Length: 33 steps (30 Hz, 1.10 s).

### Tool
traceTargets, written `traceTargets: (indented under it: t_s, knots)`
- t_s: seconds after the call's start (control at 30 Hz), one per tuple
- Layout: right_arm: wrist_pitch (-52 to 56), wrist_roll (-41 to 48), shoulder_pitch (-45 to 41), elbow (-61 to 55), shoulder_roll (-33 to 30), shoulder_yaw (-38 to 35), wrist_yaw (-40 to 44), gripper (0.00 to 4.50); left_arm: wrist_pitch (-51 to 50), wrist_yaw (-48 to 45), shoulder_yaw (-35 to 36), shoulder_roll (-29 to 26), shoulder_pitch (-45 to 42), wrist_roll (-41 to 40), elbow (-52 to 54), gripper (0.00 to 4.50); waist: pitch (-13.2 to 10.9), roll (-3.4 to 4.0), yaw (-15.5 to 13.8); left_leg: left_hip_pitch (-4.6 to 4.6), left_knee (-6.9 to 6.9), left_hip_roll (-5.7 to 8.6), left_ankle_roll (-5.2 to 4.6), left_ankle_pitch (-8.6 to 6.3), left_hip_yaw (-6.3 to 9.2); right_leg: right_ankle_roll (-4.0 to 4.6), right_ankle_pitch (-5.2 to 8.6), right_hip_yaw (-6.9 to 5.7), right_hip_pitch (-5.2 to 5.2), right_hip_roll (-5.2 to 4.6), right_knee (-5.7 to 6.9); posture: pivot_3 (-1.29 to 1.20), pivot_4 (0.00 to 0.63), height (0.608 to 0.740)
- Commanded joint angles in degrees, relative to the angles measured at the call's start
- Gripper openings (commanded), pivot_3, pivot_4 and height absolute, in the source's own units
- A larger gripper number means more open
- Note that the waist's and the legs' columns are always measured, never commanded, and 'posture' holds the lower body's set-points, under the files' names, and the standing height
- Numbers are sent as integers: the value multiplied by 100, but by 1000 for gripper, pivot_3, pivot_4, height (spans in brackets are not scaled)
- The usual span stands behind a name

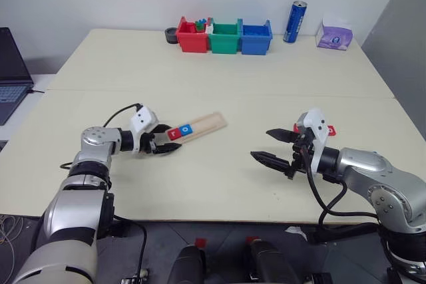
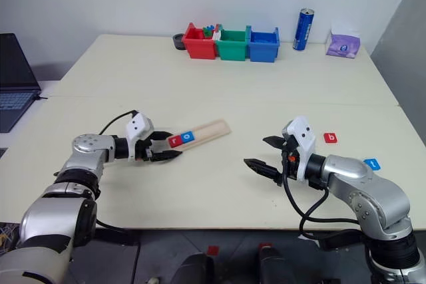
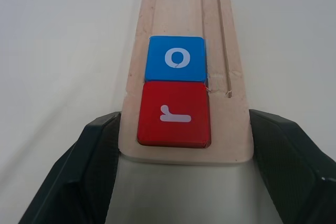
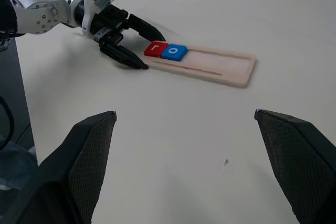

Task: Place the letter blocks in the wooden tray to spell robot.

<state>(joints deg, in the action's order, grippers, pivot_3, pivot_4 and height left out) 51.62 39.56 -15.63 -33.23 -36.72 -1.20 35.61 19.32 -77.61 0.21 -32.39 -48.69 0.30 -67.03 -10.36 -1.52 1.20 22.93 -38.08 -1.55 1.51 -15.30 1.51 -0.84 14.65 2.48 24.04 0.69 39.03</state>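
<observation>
Tray (image 2: 200, 134) lay on the table (image 2: 219, 84), slanted, roughly midway between the two arms. Two blocks sat in its end nearest the left gripper: red "r" (image 3: 174, 114) at the very end, blue "o" (image 3: 177, 59) touching it on the far side. Rest of the tray groove bare.

Left gripper (image 2: 163, 145) spread open, one finger on each side of the tray's "r" end; whether the fingers (image 3: 89, 156) pressed the wood could not be told. Right gripper (image 2: 265, 153) released wide, holding nothing, above the table well apart from the tray.

Right eye view showed two loose blocks on the table beyond the right arm, far from the tray: red "b" (image 2: 330, 138) and a blue one (image 2: 372, 163), letter not legible. In the left eye view the right gripper and arm hid all but some red on either side of the gripper.

Right wrist view showed the left gripper at the tray end.

Behind the tray, at the table's far edge: red bin (image 1: 192, 35), green bin (image 1: 225, 37), blue bin (image 1: 255, 38), blue can (image 1: 295, 22) (print unreadable), tissue pack (image 1: 335, 34).
</observation>
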Motion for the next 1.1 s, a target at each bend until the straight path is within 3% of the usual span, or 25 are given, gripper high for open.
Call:
traceTargets:
  t_s: [0.03, 0.27, 1.1]
  knots:
    - [-376, 45, 393, -536, -466, -87, 612, 4500, 91, -667, -199, 283, 316, -203, 695, 3401, 1, -2, -12, 3, 0, 1, 0, 0, 0, 0, 0, 0, 0, 0, -4, 0, 150, 740]
    - [-1203, -408, 498, -301, -806, 139, 1229, 4500, 85, -1068, -504, 589, 440, -294, 1370, 3401, 1, -2, 34, -3, -9, -4, -1, 0, 1, -13, 7, 2, -2, 10, 3, 0, 150, 740]
    - [-1777, -935, 346, 26, -614, 418, 1319, 4500, 595, -766, -860, 611, -27, 61, 658, 3401, 1, -3, 44, -5, -11, -5, -2, 1, 1, -8, 4, 4, -4, 13, 6, 0, 150, 740]
